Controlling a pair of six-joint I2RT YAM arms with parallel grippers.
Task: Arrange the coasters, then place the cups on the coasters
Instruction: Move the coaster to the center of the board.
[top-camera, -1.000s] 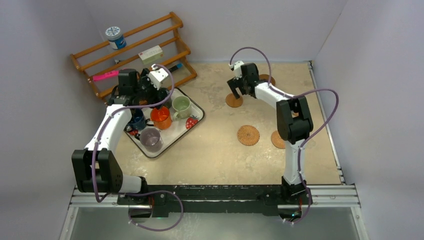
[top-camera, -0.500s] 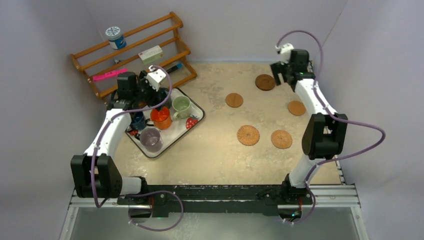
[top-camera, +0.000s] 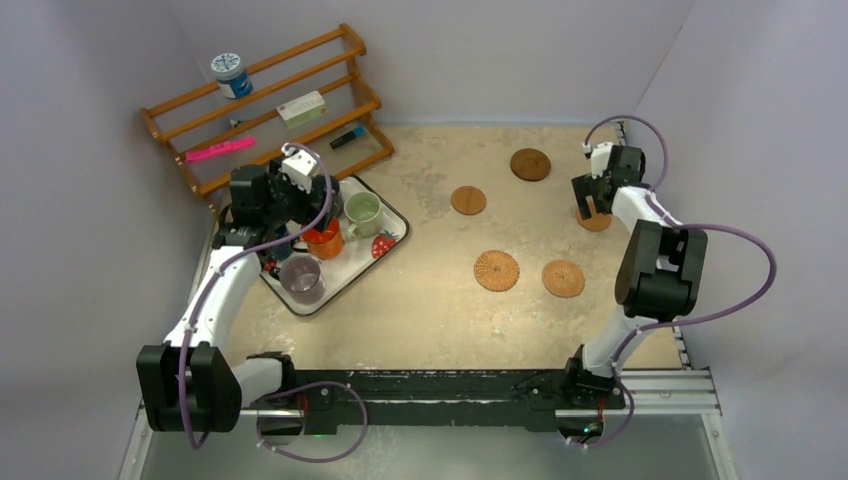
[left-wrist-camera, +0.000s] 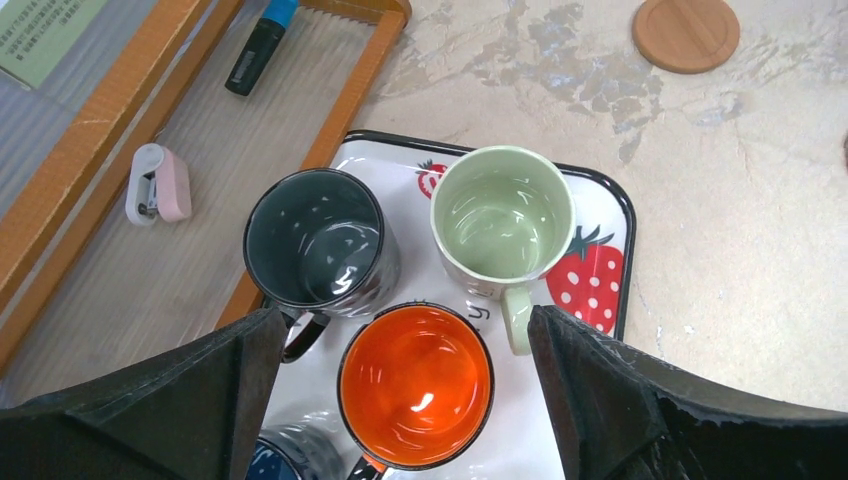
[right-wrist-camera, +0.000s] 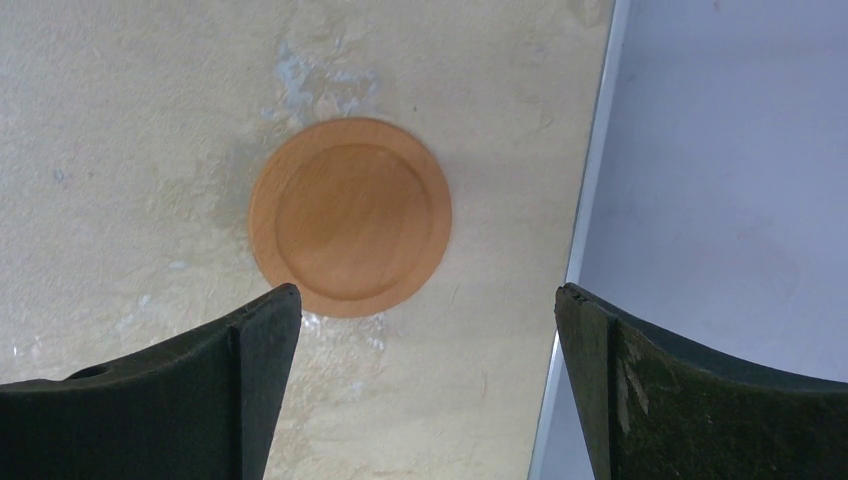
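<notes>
The right gripper (right-wrist-camera: 425, 300) is now shifted from the dark coaster (top-camera: 530, 164) to the pale coaster (right-wrist-camera: 350, 215) by the table's (top-camera: 420, 300) right edge, jaws apart and empty, while the left gripper (left-wrist-camera: 405, 315) is drawn over the orange cup (left-wrist-camera: 415, 385) on the tray (left-wrist-camera: 380, 160), jaws apart, so arranging seems unfinished.

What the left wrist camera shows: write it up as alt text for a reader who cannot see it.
The left hand, open, hangs above an orange cup on a white strawberry-print tray, with a pale green cup and a dark grey-green cup just beyond it. A round wooden coaster lies on the table at top right.
</notes>
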